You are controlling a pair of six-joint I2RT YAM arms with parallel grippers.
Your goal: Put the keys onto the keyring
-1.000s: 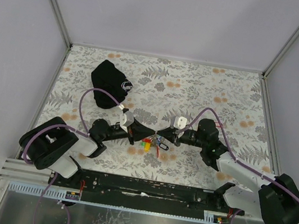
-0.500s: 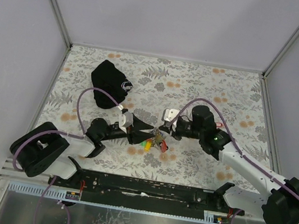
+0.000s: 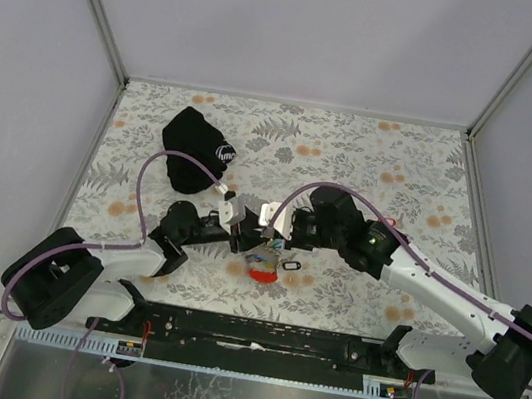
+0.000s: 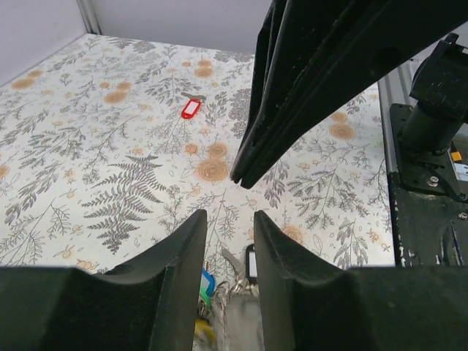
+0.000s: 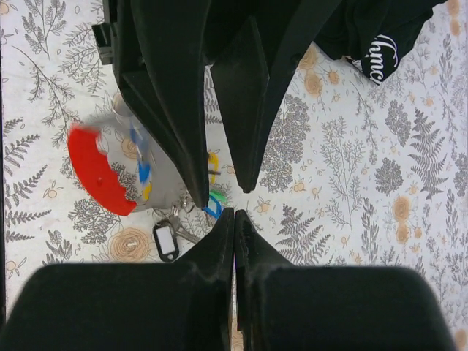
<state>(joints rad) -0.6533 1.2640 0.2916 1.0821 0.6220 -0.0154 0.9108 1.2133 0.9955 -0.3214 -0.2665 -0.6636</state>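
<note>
The keys (image 3: 264, 260) hang bunched in the air beneath both grippers. In the right wrist view I see a black tag (image 5: 165, 241), a blue tag (image 5: 216, 206), a yellow tag (image 5: 213, 162) and a blurred grey and red shape (image 5: 91, 172). My left gripper (image 3: 242, 239) is open, its jaws above the bunch (image 4: 229, 219). My right gripper (image 3: 262, 238) is shut (image 5: 234, 212), tip to tip with the left one. I see nothing between its jaws. The keyring itself is blurred.
A black cloth pouch (image 3: 196, 148) with a white logo lies at the back left, also in the right wrist view (image 5: 373, 36). One loose red-tagged key (image 4: 190, 110) lies apart on the cloth, near the right arm (image 3: 389, 221). Frame posts stand at the corners.
My right arm has turned its gripper, still beside the left gripper. The key bunch has shifted, and a red piece now shows below it, blurred. The left gripper has barely moved.
</note>
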